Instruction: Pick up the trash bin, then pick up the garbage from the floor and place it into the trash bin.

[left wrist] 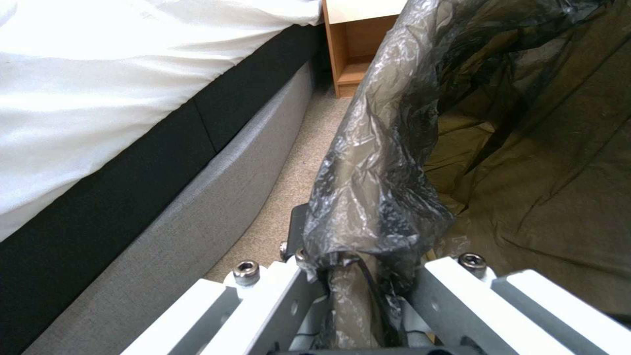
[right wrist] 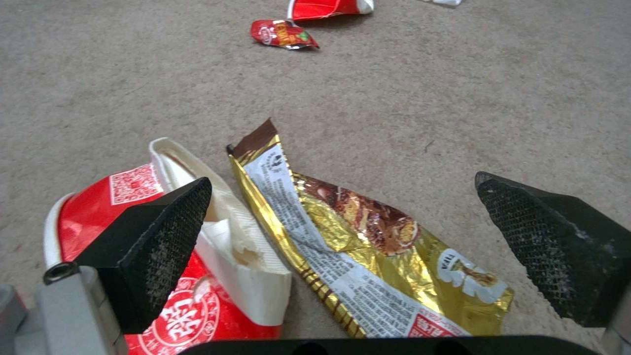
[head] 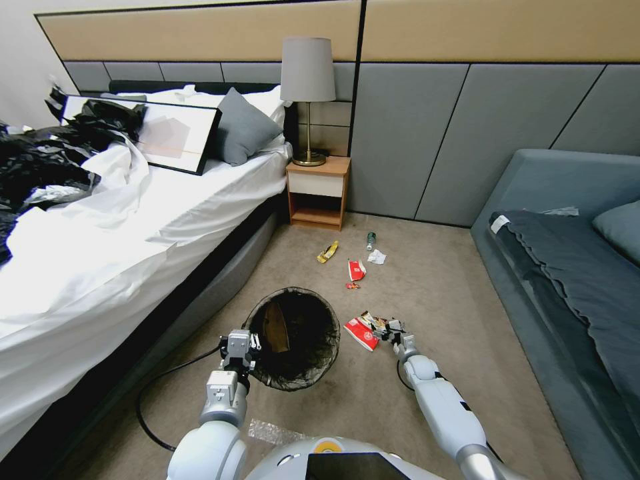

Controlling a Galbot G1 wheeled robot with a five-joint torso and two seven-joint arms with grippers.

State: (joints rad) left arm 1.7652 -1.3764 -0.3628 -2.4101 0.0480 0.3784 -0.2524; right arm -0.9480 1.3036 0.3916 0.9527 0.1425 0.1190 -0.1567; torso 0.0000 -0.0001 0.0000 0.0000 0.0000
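My left gripper (head: 241, 347) is shut on the near-left rim of the trash bin (head: 293, 337), pinching the black bag (left wrist: 374, 197) folded over it. A brown scrap (head: 275, 327) lies inside the bin. My right gripper (head: 393, 330) hangs open just above the floor (right wrist: 407, 98), its fingertips (right wrist: 164, 231) straddling a gold-and-brown wrapper (right wrist: 368, 236). A crushed red-and-white cup (right wrist: 118, 231) lies beside that wrapper, under one fingertip. Farther off lie more garbage: a red-and-white cup (head: 356, 270), a small red packet (head: 353, 285), a yellow wrapper (head: 327, 251), a white tissue (head: 377, 257) and a small bottle (head: 371, 240).
The bed (head: 133, 227) runs along the left, close to the bin. A wooden nightstand (head: 319, 193) with a lamp stands at the back. A blue-grey sofa (head: 573, 267) fills the right. A black cable (head: 153, 400) loops on the carpet by my left arm.
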